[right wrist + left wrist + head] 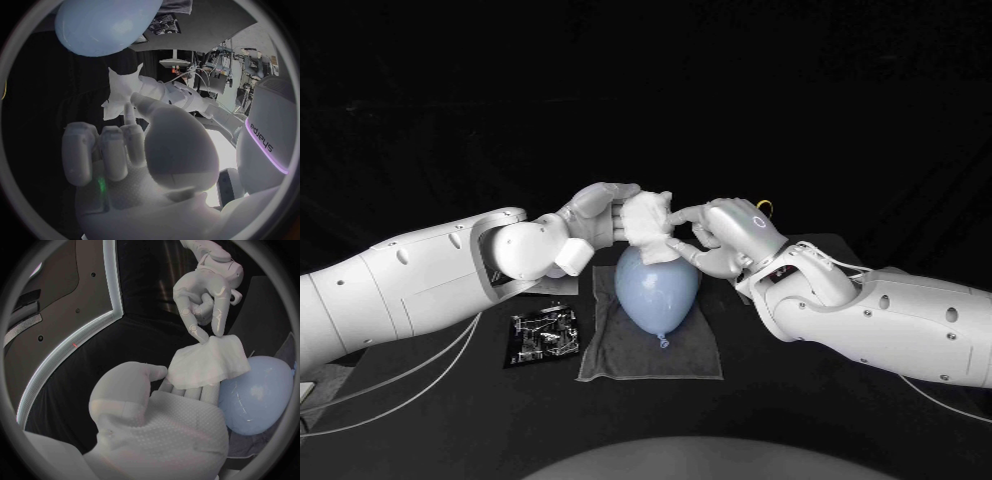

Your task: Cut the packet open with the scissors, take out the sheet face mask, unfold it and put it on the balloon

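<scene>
The folded sheet mask (646,222) lies over the left hand's fingers just above the balloon (656,290), the right hand (718,235) about to pinch its edge (a thin hold), so a sharp pull may tear it or slip off.

just "sharpa", upside down, on the white rounded shell with purple light strip (265,136), shiny black packet (542,335), print too tiny to read
</scene>
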`<action>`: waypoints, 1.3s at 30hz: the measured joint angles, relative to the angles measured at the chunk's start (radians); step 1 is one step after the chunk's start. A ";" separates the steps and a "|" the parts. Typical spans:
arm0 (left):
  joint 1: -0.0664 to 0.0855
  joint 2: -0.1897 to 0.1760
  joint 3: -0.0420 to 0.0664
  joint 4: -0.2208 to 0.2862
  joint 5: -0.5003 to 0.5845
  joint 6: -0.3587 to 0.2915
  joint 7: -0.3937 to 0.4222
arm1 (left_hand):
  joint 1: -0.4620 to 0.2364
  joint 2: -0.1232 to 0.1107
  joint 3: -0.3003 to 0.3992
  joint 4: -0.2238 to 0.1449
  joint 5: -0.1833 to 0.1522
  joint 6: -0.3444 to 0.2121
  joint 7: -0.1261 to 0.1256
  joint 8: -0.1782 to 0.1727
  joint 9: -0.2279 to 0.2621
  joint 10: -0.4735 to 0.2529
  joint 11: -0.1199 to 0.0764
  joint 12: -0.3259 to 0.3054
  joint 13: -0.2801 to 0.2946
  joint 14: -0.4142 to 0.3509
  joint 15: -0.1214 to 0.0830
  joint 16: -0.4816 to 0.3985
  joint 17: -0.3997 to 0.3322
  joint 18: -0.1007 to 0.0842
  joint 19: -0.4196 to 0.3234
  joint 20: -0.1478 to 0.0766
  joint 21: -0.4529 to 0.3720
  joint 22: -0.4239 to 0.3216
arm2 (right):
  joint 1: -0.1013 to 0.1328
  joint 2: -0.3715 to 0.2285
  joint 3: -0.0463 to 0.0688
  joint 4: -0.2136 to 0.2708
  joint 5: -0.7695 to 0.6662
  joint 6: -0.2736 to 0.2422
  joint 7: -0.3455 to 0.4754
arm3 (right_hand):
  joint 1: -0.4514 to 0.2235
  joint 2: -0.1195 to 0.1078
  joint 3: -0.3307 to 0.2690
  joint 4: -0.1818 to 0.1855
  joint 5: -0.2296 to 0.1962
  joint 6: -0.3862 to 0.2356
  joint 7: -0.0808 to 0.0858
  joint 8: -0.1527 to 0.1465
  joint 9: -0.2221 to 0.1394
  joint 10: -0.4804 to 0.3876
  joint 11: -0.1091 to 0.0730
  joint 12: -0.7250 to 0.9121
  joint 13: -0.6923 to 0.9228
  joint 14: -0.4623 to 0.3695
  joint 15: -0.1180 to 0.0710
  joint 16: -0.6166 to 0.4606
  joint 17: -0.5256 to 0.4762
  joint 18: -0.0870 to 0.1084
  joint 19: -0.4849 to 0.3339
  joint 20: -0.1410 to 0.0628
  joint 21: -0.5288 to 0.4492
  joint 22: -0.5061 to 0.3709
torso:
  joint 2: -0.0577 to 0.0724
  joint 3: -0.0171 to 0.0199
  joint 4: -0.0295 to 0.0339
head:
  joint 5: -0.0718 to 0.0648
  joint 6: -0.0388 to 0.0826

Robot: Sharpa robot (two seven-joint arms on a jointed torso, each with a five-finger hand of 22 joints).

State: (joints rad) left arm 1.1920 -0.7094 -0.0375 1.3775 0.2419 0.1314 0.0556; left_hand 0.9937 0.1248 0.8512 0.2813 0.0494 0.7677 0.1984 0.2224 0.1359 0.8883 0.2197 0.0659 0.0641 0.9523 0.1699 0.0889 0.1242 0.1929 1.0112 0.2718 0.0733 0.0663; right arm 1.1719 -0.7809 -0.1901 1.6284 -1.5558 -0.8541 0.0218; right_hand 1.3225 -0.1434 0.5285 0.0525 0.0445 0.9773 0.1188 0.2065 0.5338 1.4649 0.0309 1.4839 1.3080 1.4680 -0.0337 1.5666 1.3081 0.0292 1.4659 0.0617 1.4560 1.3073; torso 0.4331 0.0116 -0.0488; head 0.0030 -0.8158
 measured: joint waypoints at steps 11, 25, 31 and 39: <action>-0.001 -0.001 -0.001 -0.001 -0.001 -0.001 -0.002 | 0.000 0.000 0.000 0.000 0.000 0.000 0.000 0.000 0.000 0.000 0.000 0.000 0.000 0.000 0.000 -0.001 -0.002 -0.020 0.000 0.000 -0.001 0.000 | 0.001 0.005 0.001 -0.009 -0.011 0.021 -0.003 | 0.004 0.004 -0.003 0.003 0.000 0.022 -0.003 0.000 -0.009 0.000 0.000 -0.002 0.000 0.000 0.000 -0.001 0.000 0.000 0.000 0.007 0.000 0.000 | 0.000 -0.0001 0.0005 | -0.002 0.000; -0.001 -0.005 -0.002 0.002 -0.003 -0.004 -0.006 | 0.000 0.000 0.000 0.000 0.000 0.000 0.000 0.000 0.000 0.000 0.000 0.000 0.000 0.002 0.006 -0.005 -0.001 -0.024 -0.004 0.003 -0.005 -0.003 | 0.002 0.018 0.002 -0.023 -0.032 0.028 -0.015 | 0.020 0.031 -0.009 -0.003 -0.001 0.058 -0.016 -0.001 -0.015 0.000 0.000 0.002 -0.001 -0.002 0.002 0.001 -0.001 0.000 0.000 0.007 0.002 0.001 | 0.000 -0.0003 0.0012 | -0.003 -0.002; -0.002 -0.005 -0.002 0.002 -0.003 -0.005 -0.008 | 0.000 0.000 0.000 0.000 0.000 0.000 0.000 0.000 0.000 0.000 0.000 0.000 0.000 0.002 0.006 -0.005 -0.001 -0.023 -0.006 0.006 -0.009 -0.003 | 0.002 0.021 0.002 -0.024 -0.051 0.028 -0.028 | 0.035 0.035 -0.018 -0.021 -0.002 0.089 -0.027 0.019 -0.011 0.002 -0.010 0.008 0.000 -0.001 -0.006 0.000 -0.001 0.000 0.000 0.007 0.010 0.000 | 0.000 -0.0001 0.0006 | -0.003 -0.003; -0.002 -0.005 -0.003 0.003 -0.005 -0.007 -0.011 | 0.000 0.000 0.000 0.000 0.000 0.000 0.000 0.000 0.000 0.000 0.000 0.000 0.000 0.002 0.006 -0.005 0.000 -0.024 -0.004 0.003 -0.005 -0.003 | 0.002 0.022 0.003 -0.022 -0.076 0.026 -0.044 | 0.040 0.040 -0.019 -0.031 0.001 0.117 -0.044 0.052 0.011 0.002 -0.024 0.032 0.000 -0.004 -0.017 0.000 0.000 0.000 0.002 -0.003 0.031 0.000 | 0.000 0.0000 0.0006 | -0.004 -0.004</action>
State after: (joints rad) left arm 1.1900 -0.7147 -0.0401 1.3802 0.2368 0.1241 0.0443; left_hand 0.9934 0.1245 0.8512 0.2813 0.0495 0.7677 0.1984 0.2224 0.1363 0.8883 0.2197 0.0659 0.0641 0.9542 0.1756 0.0840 0.1246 0.1693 1.0075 0.2749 0.0682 0.0632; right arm 1.1739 -0.7592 -0.1872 1.6068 -1.6313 -0.8278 -0.0224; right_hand 1.3623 -0.1036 0.5094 0.0219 0.0460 1.0945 0.0745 0.2586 0.5450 1.4666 0.0071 1.5162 1.3081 1.4638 -0.0509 1.5663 1.3081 0.0293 1.4676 0.0590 1.4874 1.3073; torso 0.4333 0.0116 -0.0482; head -0.0007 -0.8199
